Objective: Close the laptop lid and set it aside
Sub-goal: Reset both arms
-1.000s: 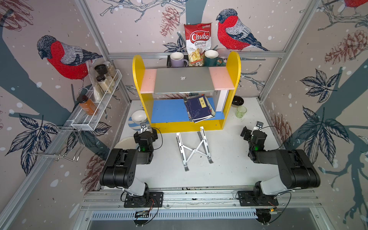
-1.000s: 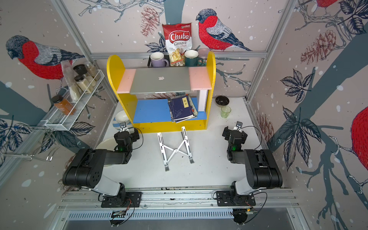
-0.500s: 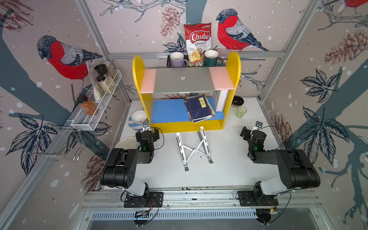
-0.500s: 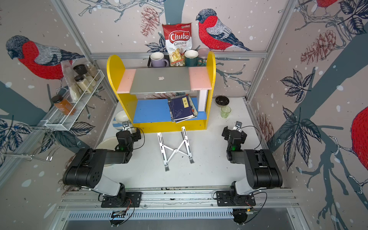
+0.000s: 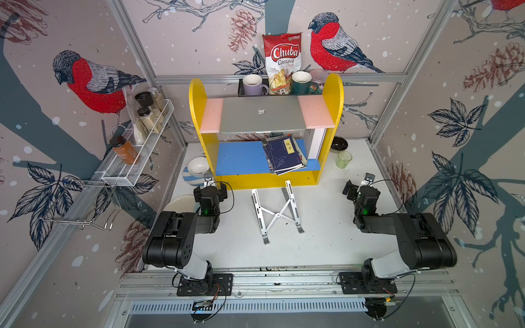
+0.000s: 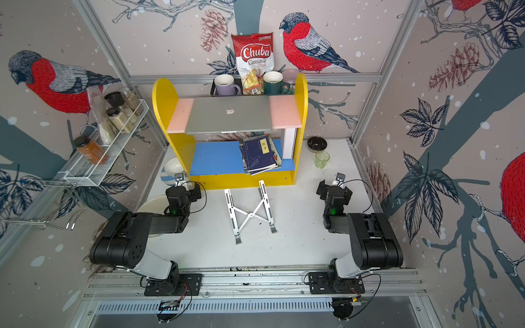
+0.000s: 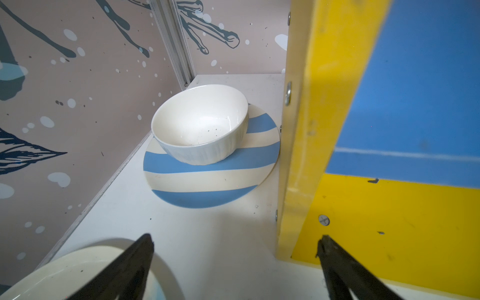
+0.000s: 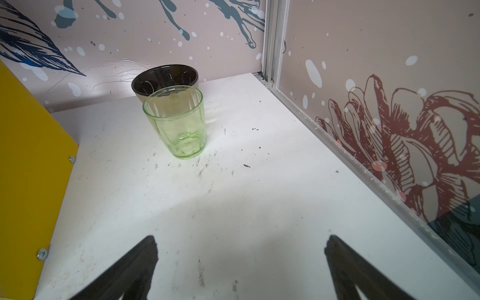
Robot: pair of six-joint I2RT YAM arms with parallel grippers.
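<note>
Laptop [image 5: 262,113] lies flat on the pink top shelf [image 5: 211,116] of the yellow shelf unit [image 5: 255,181], upper centre of both top views. Laptop lid [image 6: 216,116] is down, logo up, so the job looks done or v. nearly.

Risks:
- Laptop's front edge sits approx flush w/ the shelf's front edge, poss. a touch over; can't tell exactly.
- A knock to the unit could slide it fwd and off, onto the folding stand [image 5: 277,211] on the worktop [image 5: 241,247] below.
- Likeliest cause is the left fingers [image 7: 127,267]. One sits right by the unit's yellow base panel at lower right of the left wrist view, so any fwd or inward drift hits it.
- The other finger is over a cream plate [image 7: 65,272], w/ a bowl [image 7: 200,124] on a striped plate [image 7: 207,181] just ahead.
- Right side: green glass [image 8: 176,122] and dark cup [image 8: 166,78] ahead could tip if that arm reaches fwd.

Pose: left arm [image 5: 176,235] and right arm [image 5: 420,241] are folded low at lower left and lower right of the top views, wrists aimed at the back wall, either side of the stand. Left fingers are spread wide w/ nothing btwn them. Right fingers [image 8: 132,267] are the same, empty over bare worktop.
</note>
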